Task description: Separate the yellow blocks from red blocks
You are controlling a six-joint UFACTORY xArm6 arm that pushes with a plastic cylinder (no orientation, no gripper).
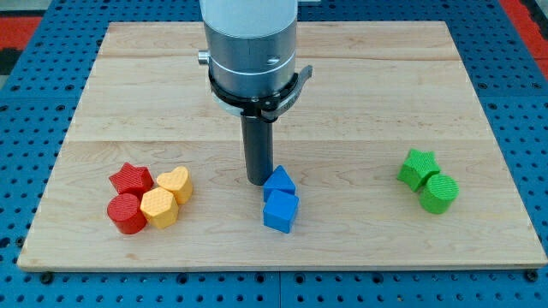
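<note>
A red star block (130,178) and a red cylinder block (126,213) sit at the view's lower left. Touching them on their right are a yellow heart block (175,183) and a yellow hexagon block (158,208). The four form one tight cluster. My tip (257,180) rests on the board at the centre, well to the right of that cluster. It stands just left of a blue block (279,182), close to or touching it.
A second blue cube (281,211) lies just below the first blue block. A green star block (418,168) and a green cylinder block (439,193) sit together at the view's right. The wooden board (385,85) ends in edges on all sides.
</note>
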